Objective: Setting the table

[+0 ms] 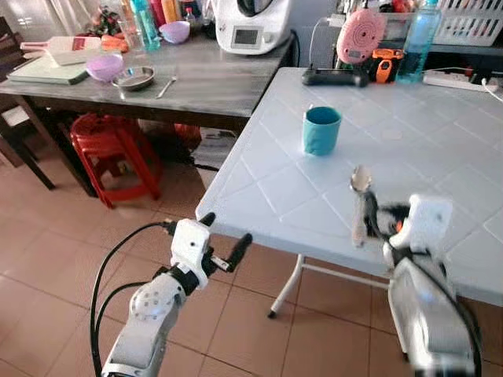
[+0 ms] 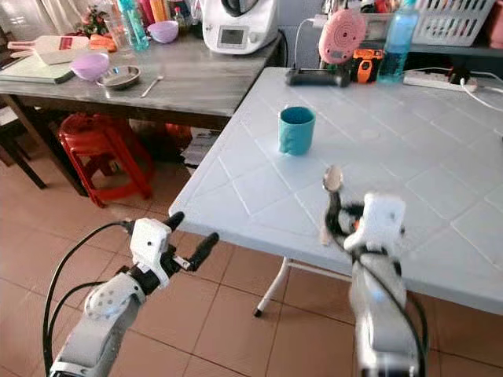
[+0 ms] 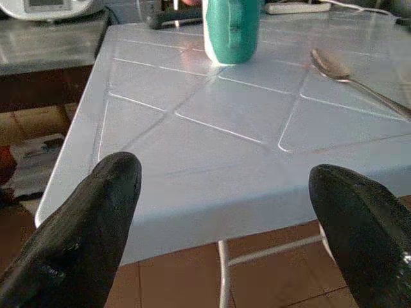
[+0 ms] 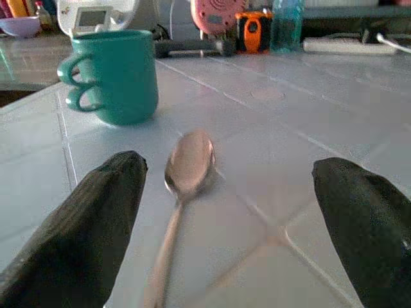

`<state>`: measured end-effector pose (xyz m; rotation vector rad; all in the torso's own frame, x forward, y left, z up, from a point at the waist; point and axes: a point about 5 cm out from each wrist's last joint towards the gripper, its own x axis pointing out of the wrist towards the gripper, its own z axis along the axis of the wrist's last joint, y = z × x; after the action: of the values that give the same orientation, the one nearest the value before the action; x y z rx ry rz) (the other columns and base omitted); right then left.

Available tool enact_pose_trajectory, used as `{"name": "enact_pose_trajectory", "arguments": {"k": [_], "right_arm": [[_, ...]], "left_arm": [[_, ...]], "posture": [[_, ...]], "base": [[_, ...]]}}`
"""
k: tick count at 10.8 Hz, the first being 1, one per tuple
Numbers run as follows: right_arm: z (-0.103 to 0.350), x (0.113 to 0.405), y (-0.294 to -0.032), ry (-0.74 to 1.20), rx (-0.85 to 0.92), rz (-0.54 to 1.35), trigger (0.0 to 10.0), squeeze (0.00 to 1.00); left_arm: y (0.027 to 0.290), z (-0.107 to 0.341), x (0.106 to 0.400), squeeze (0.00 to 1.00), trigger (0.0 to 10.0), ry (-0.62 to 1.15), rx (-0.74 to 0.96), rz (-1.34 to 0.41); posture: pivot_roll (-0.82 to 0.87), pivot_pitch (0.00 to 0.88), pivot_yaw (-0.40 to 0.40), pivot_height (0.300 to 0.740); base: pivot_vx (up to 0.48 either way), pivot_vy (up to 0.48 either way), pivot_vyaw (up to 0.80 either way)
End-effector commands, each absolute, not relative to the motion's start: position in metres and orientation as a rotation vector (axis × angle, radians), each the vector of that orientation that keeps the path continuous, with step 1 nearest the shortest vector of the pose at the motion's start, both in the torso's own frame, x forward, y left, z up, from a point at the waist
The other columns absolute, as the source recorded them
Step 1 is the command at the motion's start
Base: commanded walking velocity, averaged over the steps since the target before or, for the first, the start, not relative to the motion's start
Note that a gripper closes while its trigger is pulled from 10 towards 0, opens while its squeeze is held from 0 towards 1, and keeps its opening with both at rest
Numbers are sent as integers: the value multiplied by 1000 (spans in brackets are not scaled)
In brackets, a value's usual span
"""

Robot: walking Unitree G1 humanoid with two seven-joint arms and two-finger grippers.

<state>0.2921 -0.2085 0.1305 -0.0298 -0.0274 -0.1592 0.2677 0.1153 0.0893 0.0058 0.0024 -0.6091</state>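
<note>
A slim silver metal spoon (image 4: 183,186) lay flat on the pale blue plastic table (image 1: 440,149), near its front edge. Its long axis ran front to back, with the bowl pointing away from the robot toward the teal ceramic mug (image 1: 321,129) and the handle running back toward the robot. The right gripper (image 4: 228,224) stood just above the table over the handle, its two black fingers spread wide to either side of the spoon and touching nothing. The mug stood upright farther in on the table, apart from the spoon; its inside could not be seen.

The left gripper (image 1: 225,241) hung in front of the table's near corner, off the surface, its fingers also spread wide and empty.

At the far edge of the table stood a pink round device (image 1: 360,34), an orange and black tool (image 1: 384,64), a clear blue plastic bottle (image 1: 417,41) and a white power strip (image 1: 456,79). On the grey wooden table (image 1: 212,82) to the left sat a white kitchen machine (image 1: 250,23), two lilac bowls (image 1: 104,67) and a shallow steel dish (image 1: 134,78). A red plastic stool (image 1: 110,153) stood underneath.
</note>
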Motion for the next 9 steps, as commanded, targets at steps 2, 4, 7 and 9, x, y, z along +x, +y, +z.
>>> {"name": "enact_pose_trajectory", "arguments": {"k": [2,4,7,9], "right_arm": [[128,302,-210,18,-33,-166,10000,0],[129,312,-208,49,-32,-153,10000,0],[123,339,-192,145,1,-129,10000,0],[120,351,-179,187,29,-77,10000,0]], "left_arm": [[116,91,262,0,10000,10,-5,-671],[111,90,252,0,10000,26,11,-771],[118,89,244,0,10000,58,64,-848],[123,89,243,0,10000,67,81,-867]], "posture": [[41,76,80,740],[53,84,80,740],[53,107,81,740],[63,114,80,740]], "base": [[0,0,0],[0,0,0],[0,0,0],[0,0,0]]}}
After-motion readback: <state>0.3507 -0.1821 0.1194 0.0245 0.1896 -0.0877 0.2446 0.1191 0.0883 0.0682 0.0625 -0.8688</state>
